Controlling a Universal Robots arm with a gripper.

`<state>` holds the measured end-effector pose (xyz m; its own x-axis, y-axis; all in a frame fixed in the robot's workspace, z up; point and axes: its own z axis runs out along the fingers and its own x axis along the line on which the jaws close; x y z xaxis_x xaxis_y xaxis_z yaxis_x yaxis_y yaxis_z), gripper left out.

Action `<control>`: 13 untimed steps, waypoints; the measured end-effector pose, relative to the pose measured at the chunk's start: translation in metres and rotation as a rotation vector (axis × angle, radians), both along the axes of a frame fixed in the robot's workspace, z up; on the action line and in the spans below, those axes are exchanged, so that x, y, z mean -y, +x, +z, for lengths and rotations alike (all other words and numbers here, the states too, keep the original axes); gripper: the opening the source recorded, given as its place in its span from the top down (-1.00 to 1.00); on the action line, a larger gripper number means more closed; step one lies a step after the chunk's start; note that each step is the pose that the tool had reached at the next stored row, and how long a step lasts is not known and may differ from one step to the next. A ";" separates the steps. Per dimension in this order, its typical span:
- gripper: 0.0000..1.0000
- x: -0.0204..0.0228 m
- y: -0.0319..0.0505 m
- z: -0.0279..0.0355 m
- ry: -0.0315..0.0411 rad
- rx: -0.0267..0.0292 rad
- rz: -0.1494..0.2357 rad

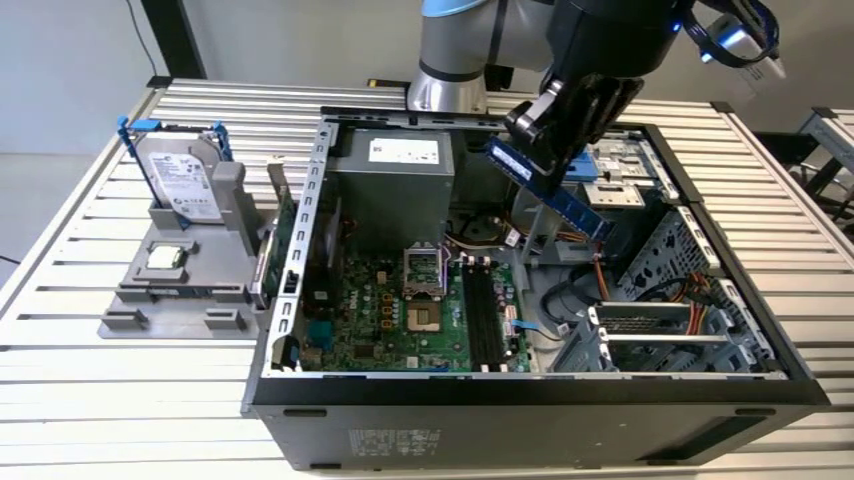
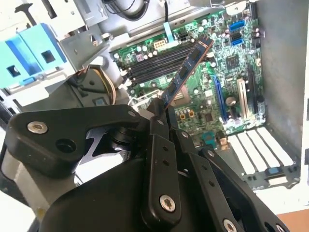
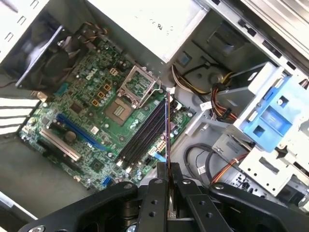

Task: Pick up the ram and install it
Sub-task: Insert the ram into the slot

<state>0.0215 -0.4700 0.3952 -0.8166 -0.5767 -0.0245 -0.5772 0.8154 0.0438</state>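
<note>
Grips the ram (image 2: pixel 188 70) by its middle in the end effector (image 2: pixel 159 116), closed narrow on the stick's flat faces. Carries it in the air, one end slanting down toward the motherboard (image 3: pixel 82 92), touching nothing. Lies at a clear angle to the black memory slots (image 3: pixel 145 133) beneath when seen edge-on in the first wrist view, and stays well apart from them. Counts as picked up, then, but not yet installed, with every slot apparently bare. Leaves the lowering, the aligning and the pressing home to do, so about halfway by this reckoning.

Reaches in from the far side of the open computer case (image 1: pixel 534 385) in the exterior view, wrist upright and hanging above the interior rather than down inside it, toward the exterior view's right of the slots. Farther off, at the exterior view's left on the desk (image 1: pixel 80 400), leaves the grey holder (image 1: pixel 187 295) with its hard drive (image 1: pixel 180 180) and small square chip (image 1: pixel 164 257) untouched.
</note>
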 end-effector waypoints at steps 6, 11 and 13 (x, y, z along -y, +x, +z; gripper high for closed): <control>1.00 0.0000 0.0000 0.0000 0.0000 0.0001 -0.096; 1.00 0.0000 0.0000 -0.0001 0.0001 0.0000 -0.174; 1.00 0.0000 0.0000 0.0000 -0.0001 0.0000 -0.204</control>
<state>0.0215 -0.4700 0.3952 -0.9163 -0.3997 -0.0245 -0.4005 0.9153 0.0437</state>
